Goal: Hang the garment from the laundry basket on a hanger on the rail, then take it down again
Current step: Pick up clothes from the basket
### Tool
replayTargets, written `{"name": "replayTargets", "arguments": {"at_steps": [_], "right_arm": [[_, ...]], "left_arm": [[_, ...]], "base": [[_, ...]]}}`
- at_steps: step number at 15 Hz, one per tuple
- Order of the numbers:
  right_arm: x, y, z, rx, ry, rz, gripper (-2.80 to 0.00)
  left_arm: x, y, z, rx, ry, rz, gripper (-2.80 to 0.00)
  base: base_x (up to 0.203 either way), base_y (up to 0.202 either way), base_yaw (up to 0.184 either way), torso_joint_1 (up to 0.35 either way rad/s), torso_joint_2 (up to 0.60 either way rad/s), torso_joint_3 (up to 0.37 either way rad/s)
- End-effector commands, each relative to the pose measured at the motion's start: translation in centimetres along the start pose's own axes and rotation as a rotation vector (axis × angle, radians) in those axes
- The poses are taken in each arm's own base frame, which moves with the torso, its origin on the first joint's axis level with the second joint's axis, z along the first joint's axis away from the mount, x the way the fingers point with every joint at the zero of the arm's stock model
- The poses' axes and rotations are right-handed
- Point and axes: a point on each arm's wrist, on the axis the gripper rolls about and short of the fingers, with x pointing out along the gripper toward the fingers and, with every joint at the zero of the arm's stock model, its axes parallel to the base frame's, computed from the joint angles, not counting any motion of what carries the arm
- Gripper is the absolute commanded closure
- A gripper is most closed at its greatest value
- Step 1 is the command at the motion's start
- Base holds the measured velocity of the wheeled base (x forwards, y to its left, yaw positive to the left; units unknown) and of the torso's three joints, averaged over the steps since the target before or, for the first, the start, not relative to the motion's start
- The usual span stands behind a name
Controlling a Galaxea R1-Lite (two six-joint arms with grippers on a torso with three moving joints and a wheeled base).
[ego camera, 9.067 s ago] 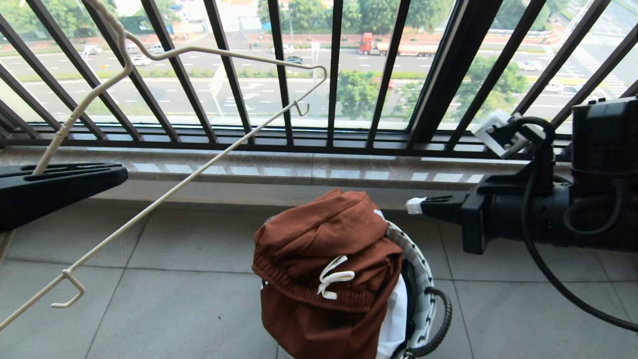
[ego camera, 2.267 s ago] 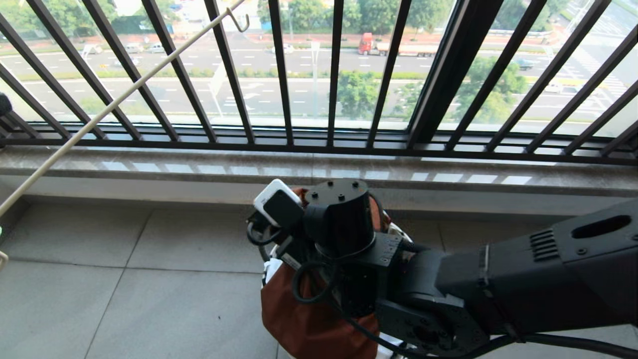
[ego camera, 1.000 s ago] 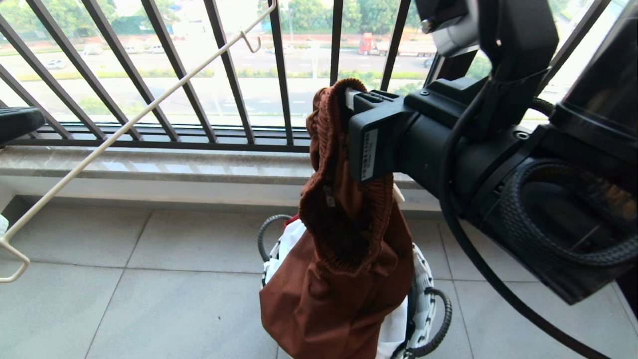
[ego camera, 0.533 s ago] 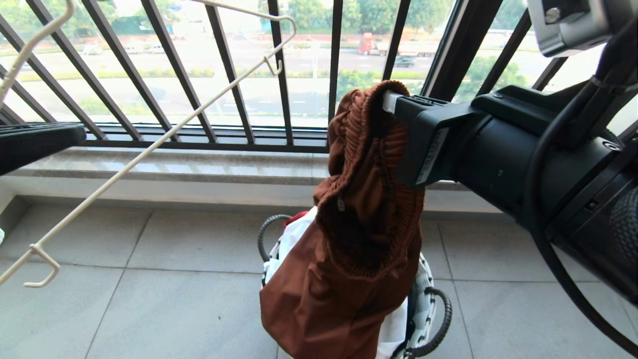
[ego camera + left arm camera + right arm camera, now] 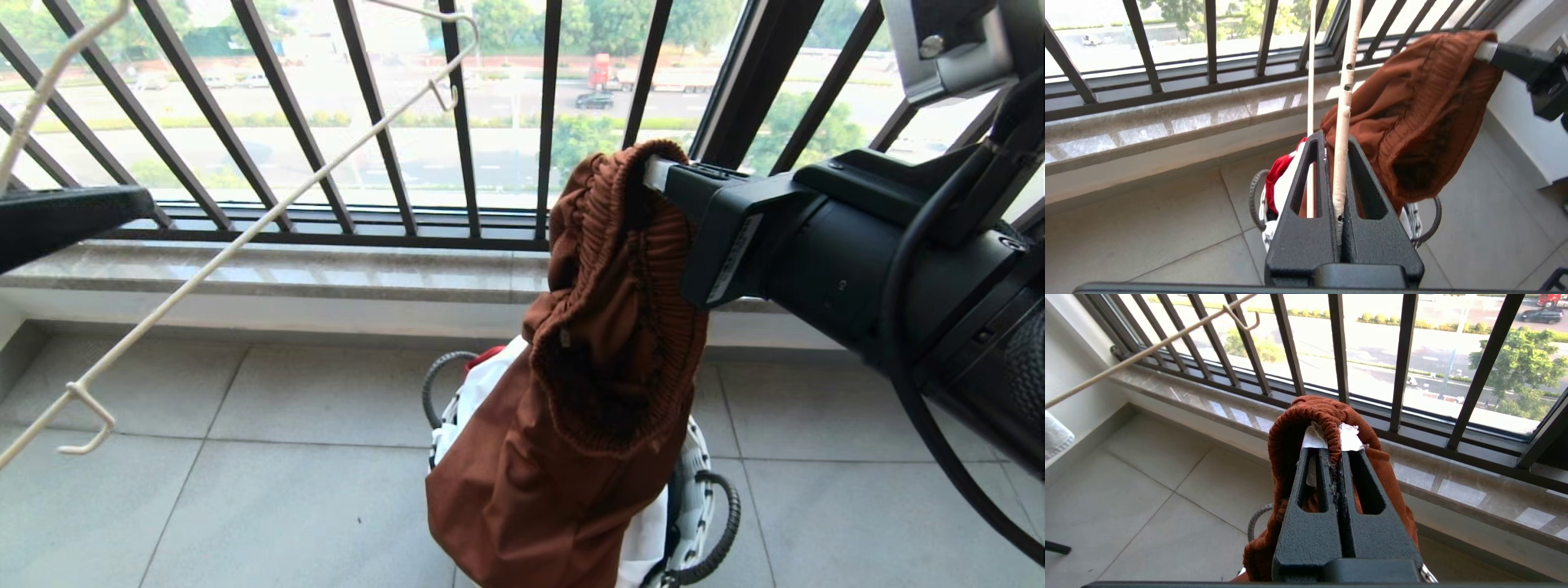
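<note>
Shorts (image 5: pixel 604 384), rust-brown, hang by the ribbed waistband above the laundry basket (image 5: pixel 694 482), their lower part draped over its near rim and not yet lifted clear.

At the left, the left gripper (image 5: pixel 1340 228) has its fingers pressed together on the neck of the cream wire hanger (image 5: pixel 245 237), which slants across the head view from the floor side up toward the black railing (image 5: pixel 461 122), one small upturned hook low at the left and the other high near the bars. Hanger and shorts are apart; nothing is threaded on yet.

At the right, the right gripper (image 5: pixel 1334 465) pinches a fold of the waistband, the fabric bunched over its fingertips.

So the garment is picked up and the hanger is in hand. Left to do, by my reading: bring the two together, carry them to the rail, which is not in view, hang them, then take them down.

White and red cloth (image 5: pixel 1282 179) remains in the basket under the shorts. The tiled floor (image 5: pixel 286 490) and stone sill (image 5: pixel 326 278) sit below the railing, close behind both arms.
</note>
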Motion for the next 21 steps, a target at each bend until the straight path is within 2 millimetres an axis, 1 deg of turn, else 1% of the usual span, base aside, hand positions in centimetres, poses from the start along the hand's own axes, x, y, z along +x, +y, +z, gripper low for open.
{"name": "replayTargets", "arguments": {"at_steps": [1, 2, 6, 10, 15, 18, 21], "right_arm": [[0.4, 0.2, -0.6, -0.006, 0.016, -0.002, 0.0], [0.5, 0.3, -0.9, -0.009, 0.023, -0.001, 0.0], [0.4, 0.3, -0.9, -0.009, 0.023, -0.001, 0.0], [0.5, 0.3, -0.9, -0.011, 0.025, -0.002, 0.0], [0.6, 0.3, -1.5, -0.013, 0.041, -0.003, 0.0], [1.0, 0.4, -2.0, -0.018, 0.056, -0.004, 0.0], [2.1, 0.1, -2.8, -0.023, 0.051, -0.033, 0.0]], "left_arm": [[0.4, 0.1, 0.1, -0.023, -0.037, -0.003, 0.0], [0.3, 0.1, 0.1, -0.024, -0.04, -0.004, 0.0], [0.4, 0.1, 0.1, -0.024, -0.04, -0.006, 0.0], [0.3, 0.0, 0.1, -0.021, -0.039, -0.01, 0.0], [0.3, 0.0, 0.0, -0.019, -0.036, -0.008, 0.0], [0.2, 0.0, 0.0, -0.018, -0.037, -0.009, 0.0], [0.2, 0.0, 0.0, -0.018, -0.039, -0.008, 0.0]], "base": [[0.0, 0.0, 0.0, 0.0, 0.0, 0.0], [0.0, 0.0, 0.0, 0.0, 0.0, 0.0], [0.0, 0.0, 0.0, 0.002, 0.0, 0.038], [0.0, 0.0, 0.0, 0.002, 0.0, 0.189], [0.0, 0.0, 0.0, 0.0, 0.0, 0.2], [0.0, 0.0, 0.0, 0.0, 0.0, 0.205], [0.0, 0.0, 0.0, -0.001, 0.0, 0.199]]}}
